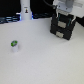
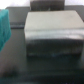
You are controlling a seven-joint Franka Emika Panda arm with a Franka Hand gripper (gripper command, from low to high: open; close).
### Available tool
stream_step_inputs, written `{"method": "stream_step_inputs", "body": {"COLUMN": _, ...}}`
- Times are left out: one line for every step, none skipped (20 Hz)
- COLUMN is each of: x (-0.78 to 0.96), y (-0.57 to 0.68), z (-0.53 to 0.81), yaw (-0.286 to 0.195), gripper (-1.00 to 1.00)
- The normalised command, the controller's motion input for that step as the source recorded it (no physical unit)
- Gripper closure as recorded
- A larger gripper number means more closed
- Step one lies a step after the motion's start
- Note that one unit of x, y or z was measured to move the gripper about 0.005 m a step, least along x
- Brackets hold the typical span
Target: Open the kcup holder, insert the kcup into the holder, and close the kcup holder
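Hovering directly over holder (image 1: 64,27) at exterior view's upper right: gripper (image 1: 65,14); finger spread and grasp cannot be told. Kcup (image 1: 15,46) upright on table (image 1: 45,62), well apart toward exterior view's left.

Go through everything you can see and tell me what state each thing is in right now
black boxy kcup holder: both drawer fronts look shut, nothing pulled out.
small white kcup with a green top: standing upright on the white table, apart from the holder, not yet inserted.
robot gripper: above the holder, holding nothing visible; too blurred to tell open or shut.
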Motion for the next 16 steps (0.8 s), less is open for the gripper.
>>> {"method": "stream_step_inputs", "body": {"x": -0.41, "y": 0.0, "z": -0.33, "yaw": 0.029, "gripper": -1.0}}
{"method": "stream_step_inputs", "body": {"x": -0.46, "y": 0.03, "z": -0.27, "yaw": 0.026, "gripper": -1.0}}
{"method": "stream_step_inputs", "body": {"x": -0.46, "y": 0.07, "z": -0.22, "yaw": 0.026, "gripper": -1.0}}
{"method": "stream_step_inputs", "body": {"x": -0.45, "y": 0.1, "z": -0.19, "yaw": 0.025, "gripper": -1.0}}
{"method": "stream_step_inputs", "body": {"x": -0.45, "y": 0.11, "z": -0.15, "yaw": 0.023, "gripper": -1.0}}
{"method": "stream_step_inputs", "body": {"x": -0.44, "y": 0.12, "z": -0.14, "yaw": 0.02, "gripper": -1.0}}
{"method": "stream_step_inputs", "body": {"x": -0.42, "y": 0.14, "z": -0.11, "yaw": 0.011, "gripper": 1.0}}
{"method": "stream_step_inputs", "body": {"x": -0.41, "y": 0.13, "z": -0.09, "yaw": 0.006, "gripper": 1.0}}
{"method": "stream_step_inputs", "body": {"x": -0.39, "y": 0.13, "z": -0.05, "yaw": 0.001, "gripper": 1.0}}
{"method": "stream_step_inputs", "body": {"x": -0.36, "y": 0.12, "z": -0.01, "yaw": 0.0, "gripper": 1.0}}
{"method": "stream_step_inputs", "body": {"x": -0.32, "y": 0.1, "z": 0.0, "yaw": 0.0, "gripper": 1.0}}
{"method": "stream_step_inputs", "body": {"x": -0.28, "y": 0.08, "z": 0.0, "yaw": 0.0, "gripper": 1.0}}
{"method": "stream_step_inputs", "body": {"x": -0.19, "y": 0.07, "z": 0.0, "yaw": 0.0, "gripper": 1.0}}
{"method": "stream_step_inputs", "body": {"x": -0.09, "y": 0.01, "z": 0.0, "yaw": 0.004, "gripper": 1.0}}
{"method": "stream_step_inputs", "body": {"x": -0.06, "y": 0.0, "z": 0.0, "yaw": 0.0, "gripper": 1.0}}
{"method": "stream_step_inputs", "body": {"x": 0.01, "y": 0.0, "z": 0.0, "yaw": 0.0, "gripper": 1.0}}
